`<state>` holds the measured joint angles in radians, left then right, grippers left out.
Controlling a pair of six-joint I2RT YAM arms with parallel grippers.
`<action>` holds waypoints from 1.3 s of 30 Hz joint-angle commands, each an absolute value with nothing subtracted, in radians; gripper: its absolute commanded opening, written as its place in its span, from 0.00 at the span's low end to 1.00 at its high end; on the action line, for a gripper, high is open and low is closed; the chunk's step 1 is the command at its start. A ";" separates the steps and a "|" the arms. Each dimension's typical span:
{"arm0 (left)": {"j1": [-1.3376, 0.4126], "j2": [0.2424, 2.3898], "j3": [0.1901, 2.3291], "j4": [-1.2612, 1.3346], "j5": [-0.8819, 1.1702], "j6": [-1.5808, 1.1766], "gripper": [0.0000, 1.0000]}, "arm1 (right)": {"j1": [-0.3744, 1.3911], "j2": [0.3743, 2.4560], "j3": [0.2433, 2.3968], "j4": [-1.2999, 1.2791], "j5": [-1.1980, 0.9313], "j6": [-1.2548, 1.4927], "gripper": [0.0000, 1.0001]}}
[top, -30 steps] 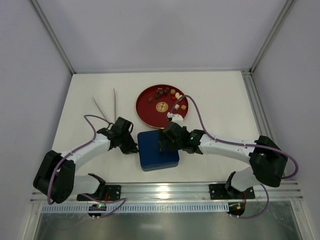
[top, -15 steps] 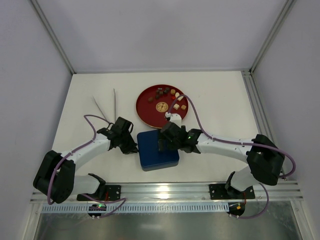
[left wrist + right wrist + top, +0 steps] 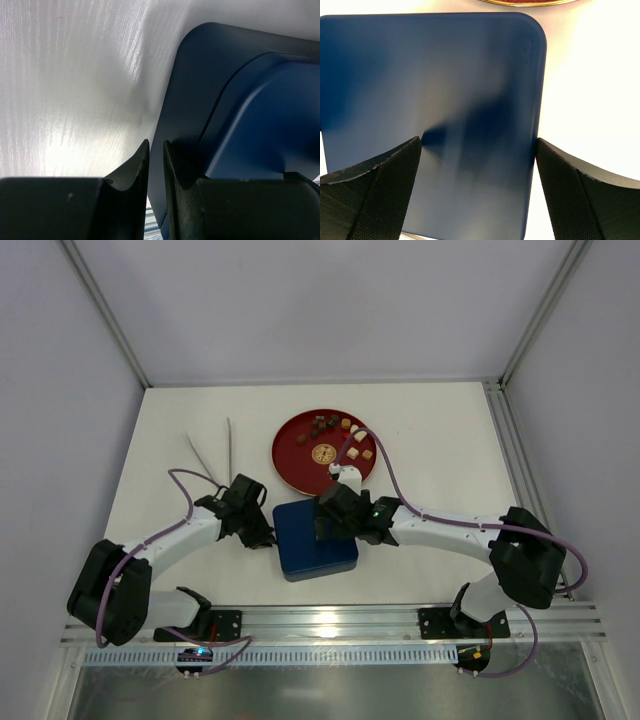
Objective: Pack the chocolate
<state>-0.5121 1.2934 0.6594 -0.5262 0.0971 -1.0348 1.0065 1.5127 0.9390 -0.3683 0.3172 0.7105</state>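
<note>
My right tool (image 3: 478, 145) is spread wide and holds nothing. It hangs low over the dark blue lid (image 3: 435, 75), with one finger above the lid's surface and the other at its right edge. In the overhead view that puts the right tool (image 3: 328, 520) on the upper part of the lid (image 3: 318, 550), just below centre of the frame. My left tool (image 3: 156, 150) is drawn narrow, with only a slit between the fingers and nothing I can see caught in it. It sits low on the counter (image 3: 440, 430), right against the lid's left edge. The chocolate (image 3: 330, 426) is not under either tool. It lies further up the frame, past the lid's far edge, on the red plate (image 3: 284, 462), strung in a loose arc along the upper right of the plate, above and right of the gold emblem (image 3: 324, 452). From my right tool the candies are up the frame and slightly to the right, and that arm is clearly the nearer one. The left arm would have to cross the lid to get there. I judge the lid is the job in hand and the candies come after it.
</note>
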 commanded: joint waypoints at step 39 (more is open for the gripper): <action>-0.397 1.132 0.765 -0.647 0.092 -0.913 0.52 | 1.026 1.580 0.931 -0.313 0.287 0.733 0.93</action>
<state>-0.3965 1.1603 0.7124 -0.6514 0.0734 -0.9337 1.0069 1.5452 0.9390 -0.2924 0.3164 0.7219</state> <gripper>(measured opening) 0.516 0.932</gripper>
